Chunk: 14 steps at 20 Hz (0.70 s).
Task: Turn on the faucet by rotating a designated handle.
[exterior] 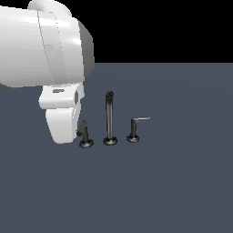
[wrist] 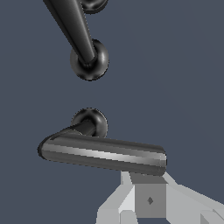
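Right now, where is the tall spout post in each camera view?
Exterior view: the spout post stands upright, the middle one of three pieces.
Wrist view: it is the slanted dark bar ending in a round base.
Shared landmark: the lever beside it, on the exterior view's left.

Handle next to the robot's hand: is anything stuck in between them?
No, nothing visible is in the way. In the wrist view the hand sits right beside the handle, with only bare floor around them. The spout and the other lever stand beyond the handle, not between.
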Each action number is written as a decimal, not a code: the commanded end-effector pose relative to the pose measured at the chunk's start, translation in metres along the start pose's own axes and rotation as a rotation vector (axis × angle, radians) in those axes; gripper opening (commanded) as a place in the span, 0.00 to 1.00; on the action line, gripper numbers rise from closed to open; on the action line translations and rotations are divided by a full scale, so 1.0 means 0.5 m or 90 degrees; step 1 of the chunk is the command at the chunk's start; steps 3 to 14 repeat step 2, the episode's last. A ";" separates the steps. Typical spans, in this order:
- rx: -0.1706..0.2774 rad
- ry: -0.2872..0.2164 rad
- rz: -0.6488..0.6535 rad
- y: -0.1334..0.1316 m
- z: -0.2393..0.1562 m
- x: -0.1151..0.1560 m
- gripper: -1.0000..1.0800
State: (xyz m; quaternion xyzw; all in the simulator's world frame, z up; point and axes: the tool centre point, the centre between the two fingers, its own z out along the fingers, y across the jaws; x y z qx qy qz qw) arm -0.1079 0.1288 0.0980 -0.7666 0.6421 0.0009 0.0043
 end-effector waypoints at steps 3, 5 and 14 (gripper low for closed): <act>-0.003 0.004 0.015 0.013 -0.001 0.041 0.00; -0.003 0.004 0.015 0.013 -0.001 0.041 0.00; -0.003 0.004 0.015 0.013 -0.001 0.041 0.00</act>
